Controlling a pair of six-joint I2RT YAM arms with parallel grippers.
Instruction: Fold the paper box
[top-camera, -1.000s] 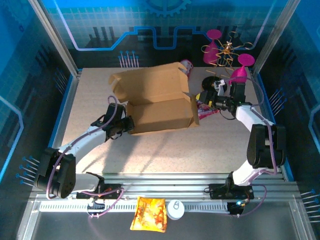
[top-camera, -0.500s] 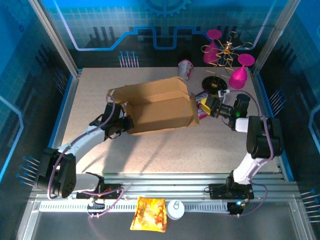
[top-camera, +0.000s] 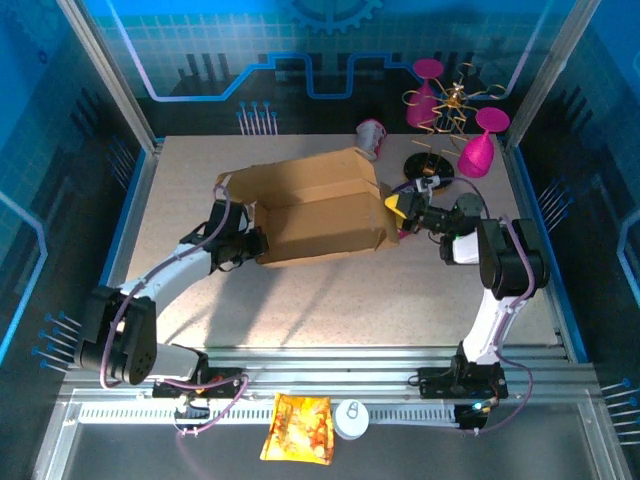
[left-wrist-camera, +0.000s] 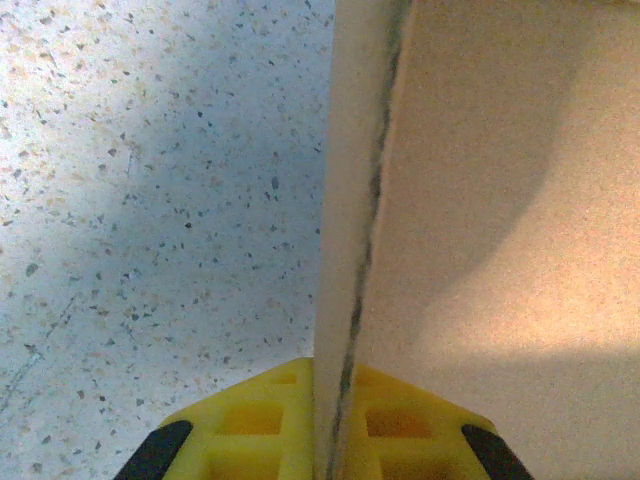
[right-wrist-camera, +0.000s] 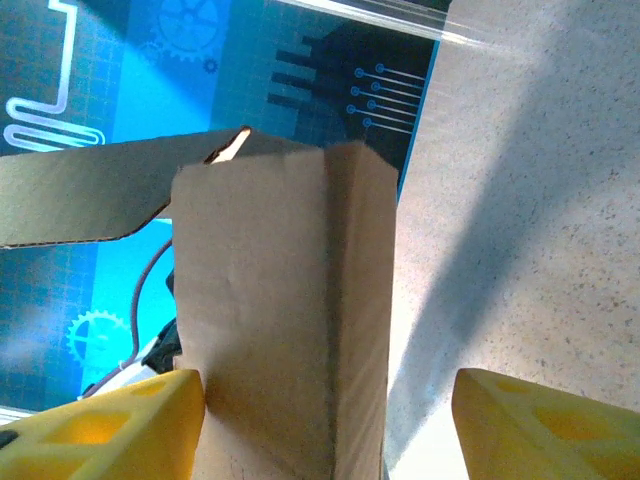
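Brown paper box (top-camera: 315, 205), long axis left-right; left pincer (left-wrist-camera: 335, 415) tight on its wall, right pincer (right-wrist-camera: 330, 425) agape at its end.

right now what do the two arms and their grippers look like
Both the left arm and right arm have white links with bulky black joints and thin purplish cables looping alongside. The left gripper and right gripper have blocky yellow fingers with square recesses and black trim.
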